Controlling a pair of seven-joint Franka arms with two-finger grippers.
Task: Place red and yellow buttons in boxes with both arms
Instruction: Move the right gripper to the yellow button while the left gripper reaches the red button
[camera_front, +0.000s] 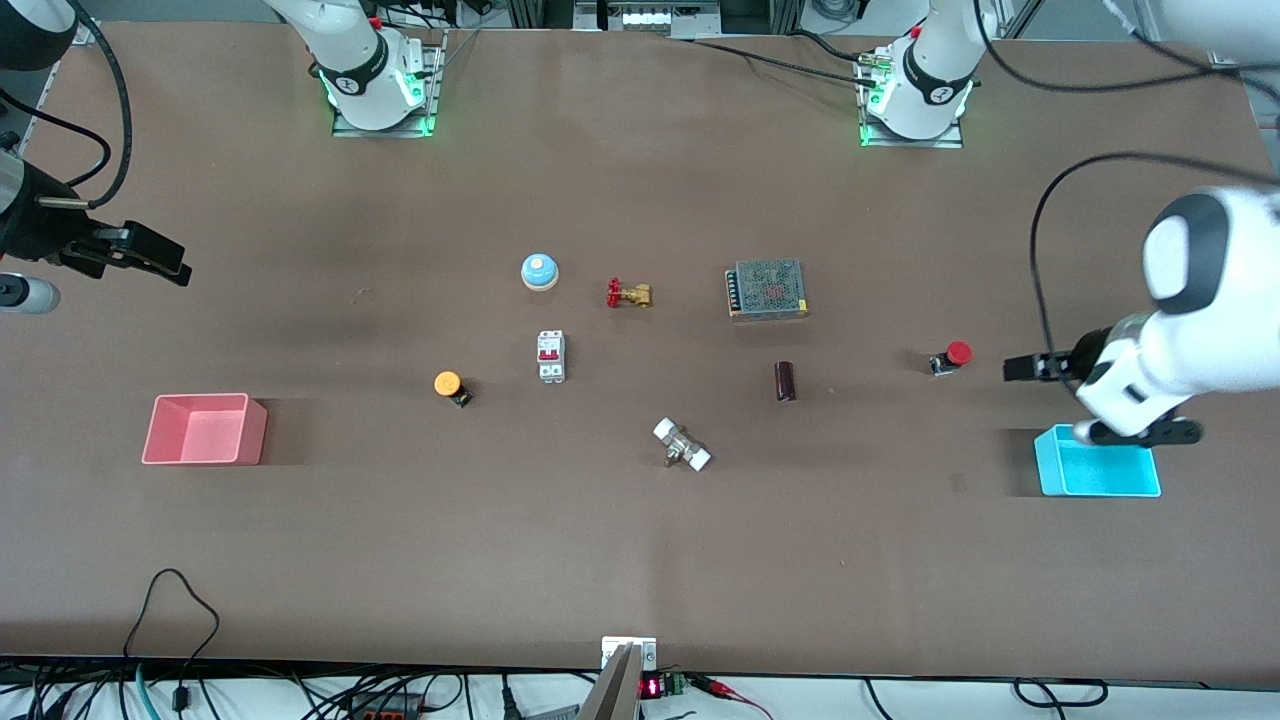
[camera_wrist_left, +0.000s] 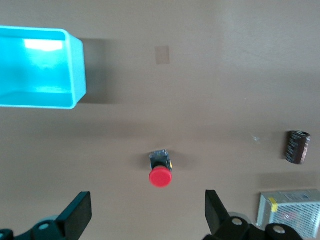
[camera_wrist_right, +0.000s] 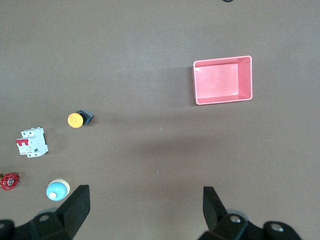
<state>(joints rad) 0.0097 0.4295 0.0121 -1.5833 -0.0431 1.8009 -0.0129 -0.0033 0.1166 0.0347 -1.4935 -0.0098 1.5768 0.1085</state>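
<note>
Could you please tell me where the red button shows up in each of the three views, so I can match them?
Front view: red button lies on the table toward the left arm's end, farther from the camera than the cyan box.
Left wrist view: red button near the middle, cyan box also visible.
Right wrist view: not in it.
Shared landmark: the cyan box.

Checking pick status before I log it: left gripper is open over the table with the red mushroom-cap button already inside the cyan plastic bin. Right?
Not quite. The left gripper is open over the table, but the red mushroom-cap button lies on the brown table, apart from the cyan plastic bin, whose visible part holds nothing. The left wrist view shows it.
</note>
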